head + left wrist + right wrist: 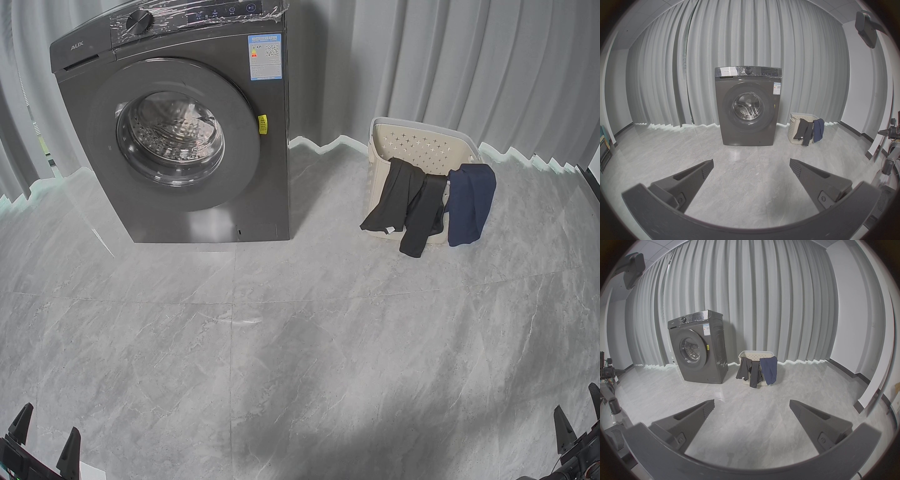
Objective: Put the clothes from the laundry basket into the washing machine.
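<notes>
The left gripper (751, 161) is released, its two dark fingers (690, 178) spread wide and hanging low over the grey tiled floor (312, 350). The right gripper (751, 401) stands the same way, fingers (818, 421) wide apart above the floor. The two grippers are well apart from each other, one on each side of the robot.

Straight ahead of the left jaws, well apart from them, stands the dark grey washing machine (262, 194). Its round front door (100, 156) faces the jaws, and the steel drum (170, 134) shows in the middle of it. The door looks shut with the drum seen through glass, though the views do not make this certain.

Ahead of the right jaws, also well apart, stands the cream laundry basket (425, 145). It is near the washing machine, on the robot's right of it, with a strip of floor between the two. The clothes are at the basket: a black garment (406, 200) is draped over the rim nearest the jaws and hangs down the outside wall. A navy garment (470, 203) hangs over the same rim just beside it, farther to the right.

Beyond both the machine and the basket hangs a pleated pale grey curtain (437, 62), down to the floor.
</notes>
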